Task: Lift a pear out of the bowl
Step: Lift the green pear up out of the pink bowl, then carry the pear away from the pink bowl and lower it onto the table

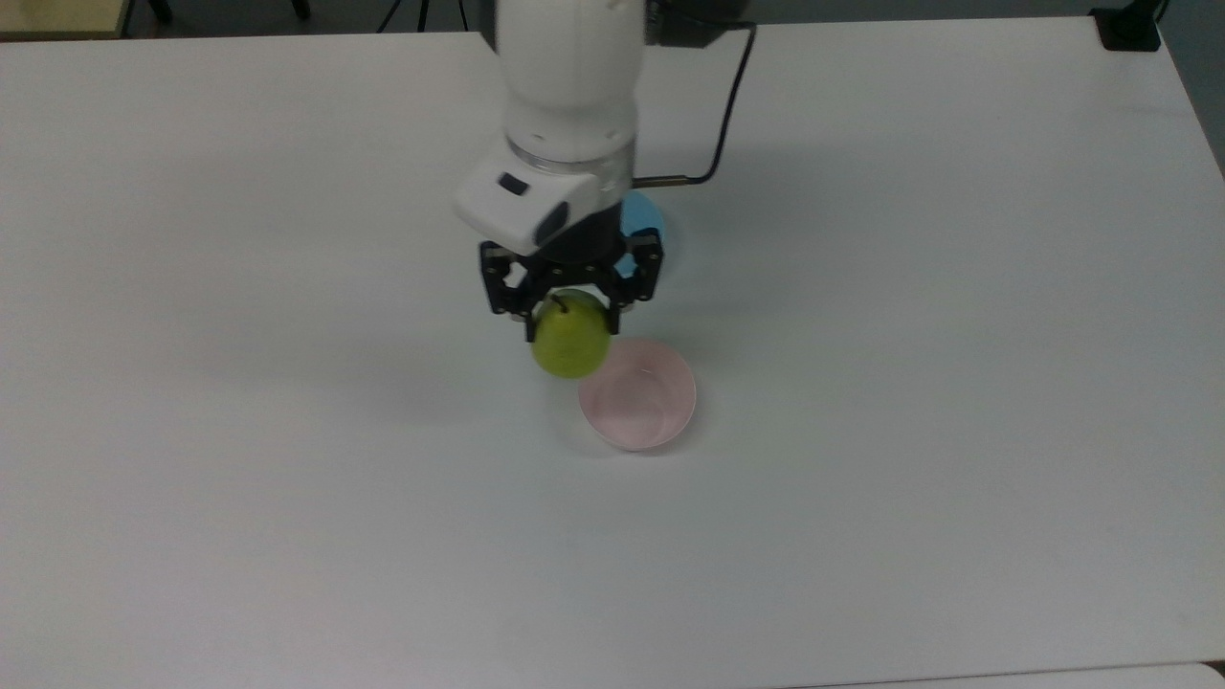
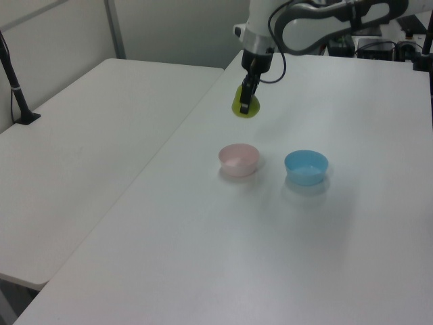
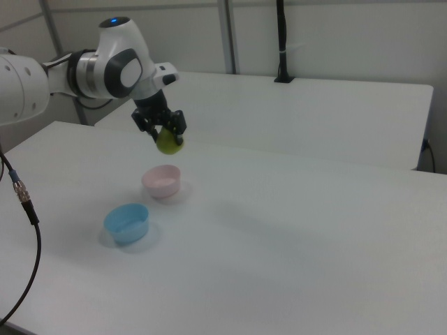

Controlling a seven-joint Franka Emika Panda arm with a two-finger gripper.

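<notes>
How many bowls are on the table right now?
2: the pink bowl sits empty below the lifted pear; the blue bowl stands beside it on the left view's right.

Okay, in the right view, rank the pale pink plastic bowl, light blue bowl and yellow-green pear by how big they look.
1. Light blue bowl and pale pink plastic bowl: alike; blue sits nearer the camera, so unranked.
2. Yellow-green pear, held aloft in the gripper: smallest.

Two white tables point(image 2: 101, 135) side by side — pale wall panels point(image 3: 335, 35) behind.
</notes>
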